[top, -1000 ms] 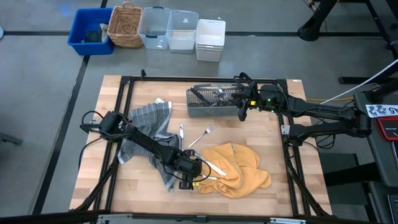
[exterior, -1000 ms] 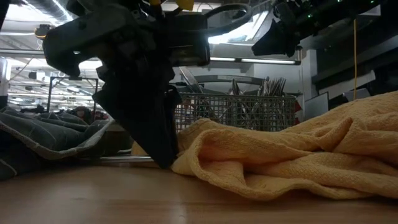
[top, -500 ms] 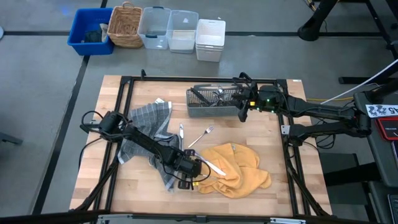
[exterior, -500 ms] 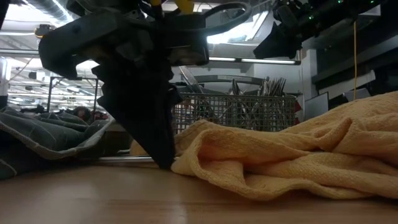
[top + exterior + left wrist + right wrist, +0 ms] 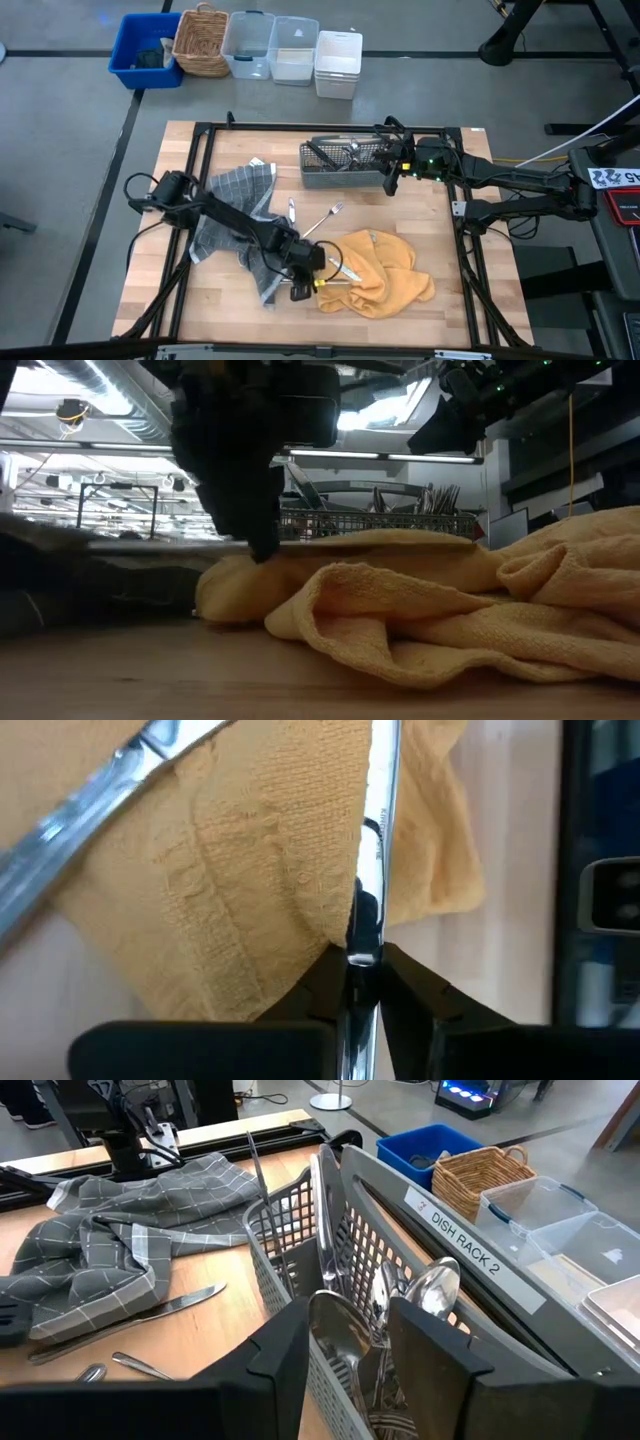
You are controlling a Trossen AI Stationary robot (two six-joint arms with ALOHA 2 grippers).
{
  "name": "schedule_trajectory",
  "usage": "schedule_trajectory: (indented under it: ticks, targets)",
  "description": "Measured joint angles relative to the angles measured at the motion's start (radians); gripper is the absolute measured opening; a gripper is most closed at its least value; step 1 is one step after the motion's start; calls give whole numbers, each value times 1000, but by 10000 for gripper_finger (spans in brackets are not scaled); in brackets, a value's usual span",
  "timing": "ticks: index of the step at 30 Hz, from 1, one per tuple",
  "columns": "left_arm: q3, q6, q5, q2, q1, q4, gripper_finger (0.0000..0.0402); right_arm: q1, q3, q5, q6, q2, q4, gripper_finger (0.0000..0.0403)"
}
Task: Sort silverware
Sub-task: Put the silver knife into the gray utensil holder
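Left claw (image 5: 358, 988) pinches a knife (image 5: 378, 840) above the yellow towel (image 5: 260, 870).

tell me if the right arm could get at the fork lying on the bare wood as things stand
Probably yes. The fork lies in the open between the grey cloth and the yellow towel, nothing over it. The right pincer hovers open by the caddy. The left pincer, gripping a knife, sits close.
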Motion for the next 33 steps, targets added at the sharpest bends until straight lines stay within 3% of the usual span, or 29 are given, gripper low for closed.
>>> schedule_trajectory:
  ticks: [7,15,24,33]
  targets:
    - [1,-83,206,0,64,8,38,0,0,-49,0,0,-1,140]
    - [1,-91,403,0,142,127,39,0,0,-264,0,0,-14,140]
    - [2,-125,525,0,224,299,37,1,0,-458,1,0,-123,140]
    - [2,-157,534,0,288,321,36,1,0,-674,1,0,-206,140]
